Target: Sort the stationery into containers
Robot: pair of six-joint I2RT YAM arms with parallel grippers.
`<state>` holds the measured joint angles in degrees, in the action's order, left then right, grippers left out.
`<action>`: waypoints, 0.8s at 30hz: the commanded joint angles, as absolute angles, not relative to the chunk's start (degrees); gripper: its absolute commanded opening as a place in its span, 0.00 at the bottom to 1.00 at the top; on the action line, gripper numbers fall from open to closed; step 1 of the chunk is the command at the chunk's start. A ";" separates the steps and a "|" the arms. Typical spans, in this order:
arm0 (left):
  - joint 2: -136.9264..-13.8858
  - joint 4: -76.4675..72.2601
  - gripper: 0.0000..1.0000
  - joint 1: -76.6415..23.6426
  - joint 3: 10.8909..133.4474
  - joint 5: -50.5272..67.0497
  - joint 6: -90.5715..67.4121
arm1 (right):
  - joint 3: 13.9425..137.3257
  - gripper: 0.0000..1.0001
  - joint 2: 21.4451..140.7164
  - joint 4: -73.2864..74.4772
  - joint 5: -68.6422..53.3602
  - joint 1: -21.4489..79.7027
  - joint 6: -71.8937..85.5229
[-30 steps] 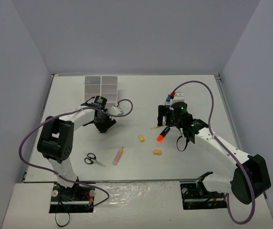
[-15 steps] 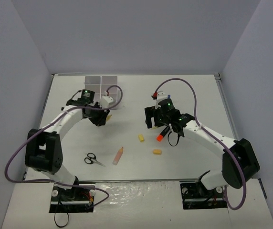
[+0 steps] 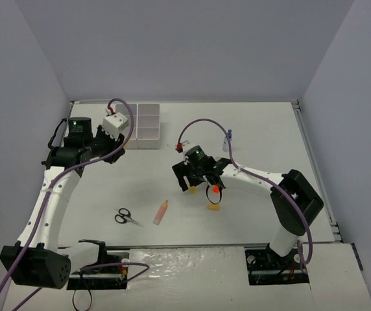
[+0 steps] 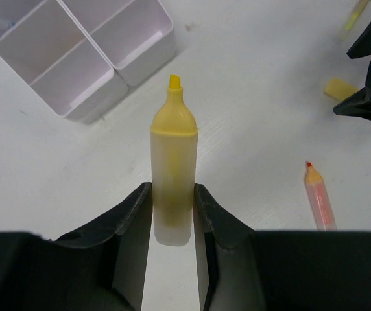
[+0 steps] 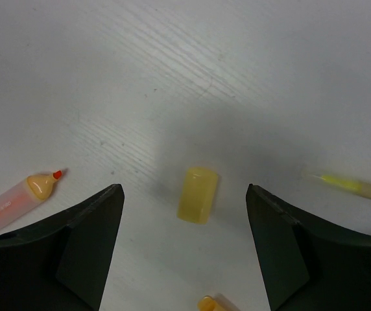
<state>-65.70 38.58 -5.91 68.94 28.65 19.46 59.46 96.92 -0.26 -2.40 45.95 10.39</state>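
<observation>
Yellow marker (image 4: 173,175) clamped in the left gripper (image 4: 172,197), tip toward the white containers (image 4: 101,61) at the far left of the worktop (image 3: 257,129). Small yellow eraser (image 5: 198,194) lying flat between the spread, empty jaws of the right gripper (image 5: 183,201), untouched. Orange marker (image 3: 161,212) and scissors (image 3: 126,217) nearer the front edge. White, faintly scuffed surface; plain pale lilac-grey walls (image 3: 185,45) on three sides.

Yellow eraser (image 5: 198,194) between wide-set fingers (image 5: 82,246)
</observation>
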 commanded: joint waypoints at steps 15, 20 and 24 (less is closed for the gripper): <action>-63.90 38.15 0.00 -5.36 64.77 26.11 19.25 | 68.45 0.51 106.78 8.96 3.34 47.99 12.93; -63.73 38.47 0.00 -5.27 64.86 27.02 19.25 | 67.85 0.48 106.51 8.96 4.46 48.08 13.36; -63.53 38.68 0.00 -5.36 64.86 26.89 19.51 | 69.06 0.43 107.79 9.04 4.63 47.99 12.74</action>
